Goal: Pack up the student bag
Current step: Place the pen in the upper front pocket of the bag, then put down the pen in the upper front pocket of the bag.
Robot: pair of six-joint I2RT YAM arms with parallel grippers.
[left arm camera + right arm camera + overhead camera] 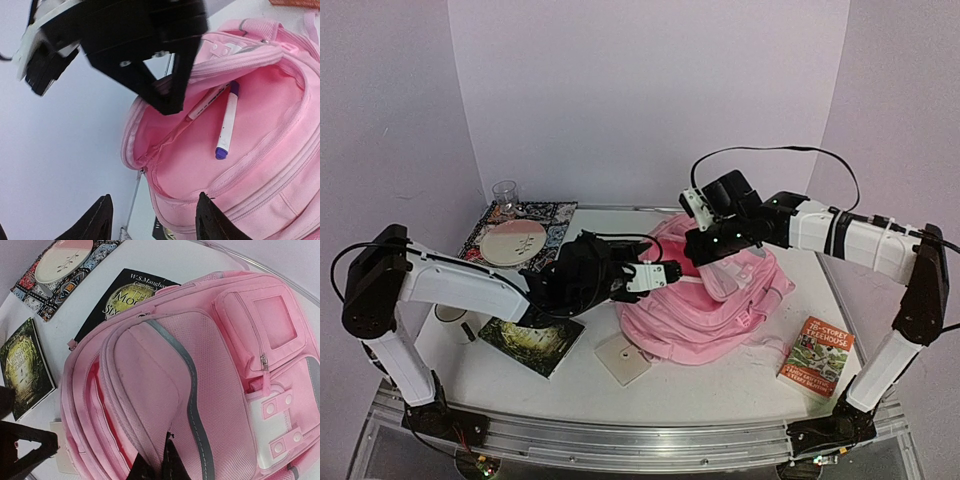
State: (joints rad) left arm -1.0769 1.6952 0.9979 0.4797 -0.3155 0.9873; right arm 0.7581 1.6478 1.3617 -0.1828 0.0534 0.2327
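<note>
Pink student bag (260, 195) unzipped, white marker (227, 120) inside

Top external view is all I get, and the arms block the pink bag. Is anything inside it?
Observer: Yes. The left wrist view shows a white pen with a purple cap lying in the open pocket of the student bag.
Operator: What keeps that pocket open?
Observer: The right gripper is shut on the pocket's upper zip edge and holds it up.
</note>
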